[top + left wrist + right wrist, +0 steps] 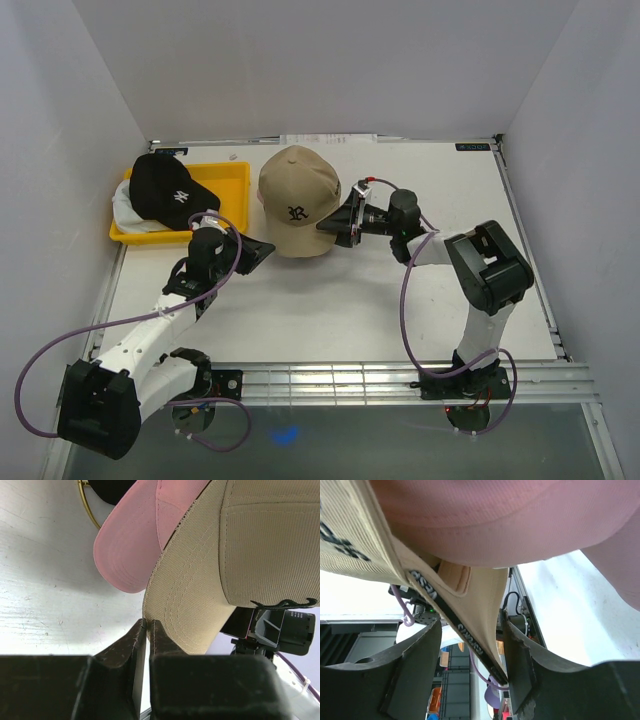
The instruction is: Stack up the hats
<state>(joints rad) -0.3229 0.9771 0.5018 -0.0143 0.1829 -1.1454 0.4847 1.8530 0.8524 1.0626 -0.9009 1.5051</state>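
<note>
A tan cap [298, 200] with a dark letter logo sits over a pink cap [130, 550] at the table's middle back. The pink brim pokes out under the tan brim [185, 595]. My left gripper [265, 248] is at the tan brim's left edge. In the left wrist view the left gripper [148, 622] is shut, its tips pinching that edge. My right gripper [345, 222] is at the cap's right side. In the right wrist view the right gripper [471, 625] is open, with the tan cap's lower rim [485, 610] between its jaws. A black cap [170, 190] lies on a white cap [125, 208].
The black and white caps sit in a yellow tray [235, 180] at the back left. A gold wire stand [87, 505] shows under the pink cap. White walls close in the table on the left, back and right.
</note>
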